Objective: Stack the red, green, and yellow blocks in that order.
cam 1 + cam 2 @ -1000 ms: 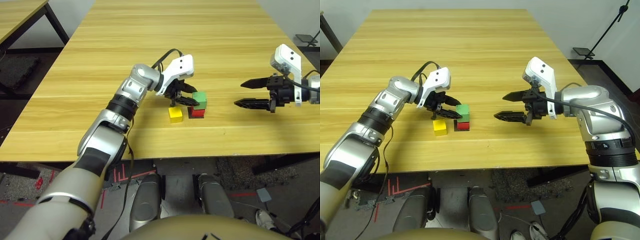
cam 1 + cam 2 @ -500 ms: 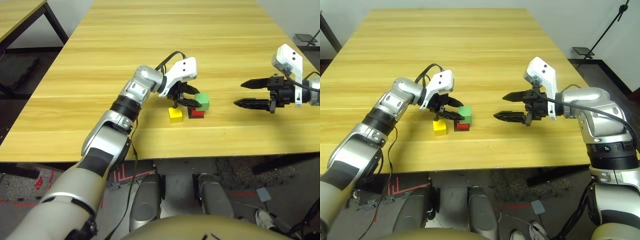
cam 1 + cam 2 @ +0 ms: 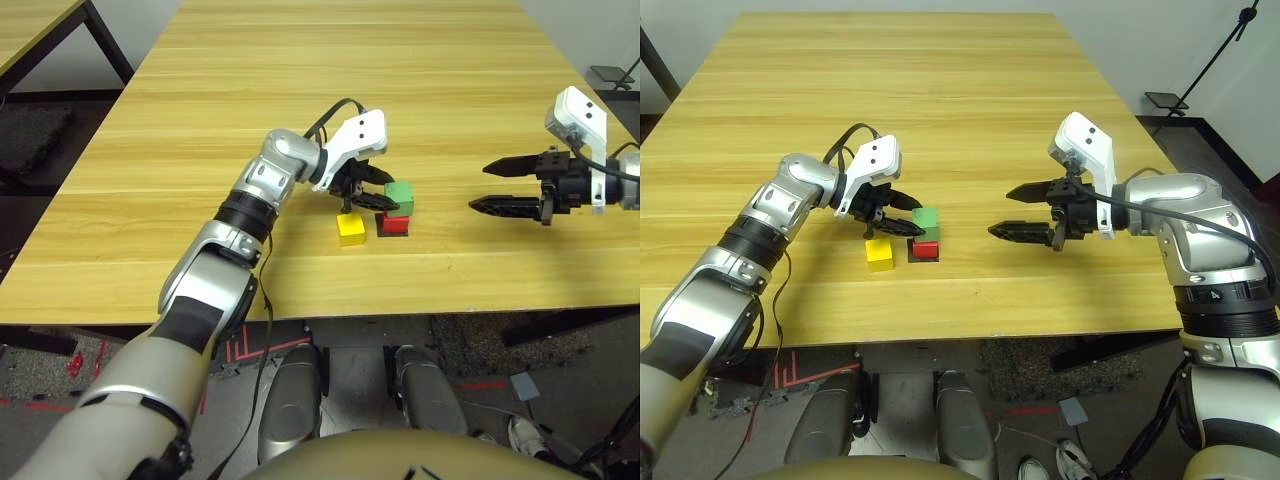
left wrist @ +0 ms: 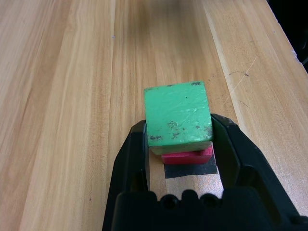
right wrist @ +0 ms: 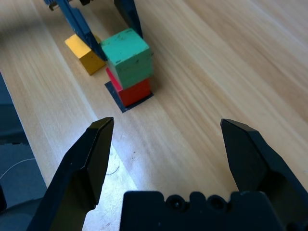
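L end effector grips the green matte cube over the red matte cube nr counter's front edge, yellow matte cube beside; R end effector wide; step = green on red, next prob. align, release.

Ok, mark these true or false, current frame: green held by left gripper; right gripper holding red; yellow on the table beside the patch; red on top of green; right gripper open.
1. The left gripper holds the green block. True.
2. The right gripper holds the red block. False: it is empty, and the red block sits on the black patch.
3. The yellow block is on the table, beside the patch. True.
4. The red block is on top of the green one. False: green is above red.
5. The right gripper is open. True.
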Controlling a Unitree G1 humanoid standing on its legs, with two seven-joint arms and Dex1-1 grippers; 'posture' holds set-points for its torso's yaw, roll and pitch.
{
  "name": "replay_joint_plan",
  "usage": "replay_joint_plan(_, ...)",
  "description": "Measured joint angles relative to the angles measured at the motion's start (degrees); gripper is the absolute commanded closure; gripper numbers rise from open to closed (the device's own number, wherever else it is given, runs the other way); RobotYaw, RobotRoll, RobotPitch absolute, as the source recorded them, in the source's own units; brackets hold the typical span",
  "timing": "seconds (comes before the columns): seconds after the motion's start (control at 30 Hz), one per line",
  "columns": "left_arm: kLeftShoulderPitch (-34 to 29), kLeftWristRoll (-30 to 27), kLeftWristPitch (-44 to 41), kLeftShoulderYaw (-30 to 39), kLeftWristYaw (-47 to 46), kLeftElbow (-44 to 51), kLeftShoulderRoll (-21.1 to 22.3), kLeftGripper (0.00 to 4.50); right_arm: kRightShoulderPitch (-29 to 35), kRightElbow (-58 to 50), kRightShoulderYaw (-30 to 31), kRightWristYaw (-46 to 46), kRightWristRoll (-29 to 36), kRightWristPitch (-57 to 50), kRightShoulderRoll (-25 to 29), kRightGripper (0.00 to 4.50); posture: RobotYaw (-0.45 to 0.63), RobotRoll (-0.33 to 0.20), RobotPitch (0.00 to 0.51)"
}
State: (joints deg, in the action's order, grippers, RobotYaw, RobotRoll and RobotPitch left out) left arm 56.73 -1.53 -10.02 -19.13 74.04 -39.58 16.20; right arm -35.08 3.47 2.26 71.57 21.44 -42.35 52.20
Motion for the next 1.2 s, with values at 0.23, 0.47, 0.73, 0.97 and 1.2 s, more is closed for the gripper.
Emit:
replay_joint_plan(0.23, -0.29, -0.09, -0.99, 0.10, 0.27, 0.91, 0.00, 1.76, -0.18, 0.58, 1.09, 0.15, -0.02, 0.26, -0.41, 0.00, 0.11, -0.118, 0.103)
replay_joint_plan(0.47, -2.93, 0.52, -7.64, 0.01, -0.06, 9.49, 1.74, 0.06, -0.64, 2.47, 1.45, 0.25, -0.18, 0.77, -0.45, 0.00, 0.16, -0.124, 0.088)
replay_joint_plan(0.73, -14.14, -1.95, -27.93, 2.18, -5.29, 39.99, 11.17, 0.06, -2.87, 5.93, 2.27, 1.31, -1.09, 2.69, -0.59, 0.00, 0.20, -0.137, 0.076)
replay_joint_plan(0.97, -23.36, -1.91, -35.49, 2.51, -13.78, 49.27, 14.14, 0.06, -4.71, 7.91, 3.88, 2.58, -2.19, 3.81, -1.41, 0.00, 0.21, -0.147, 0.069)
replay_joint_plan(1.2, -25.01, -1.37, -29.37, 1.82, -18.34, 46.39, 13.52, 0.06, -4.86, 7.91, 3.91, 2.92, -2.21, 3.95, -2.12, 0.00, 0.20, -0.147, 0.067)
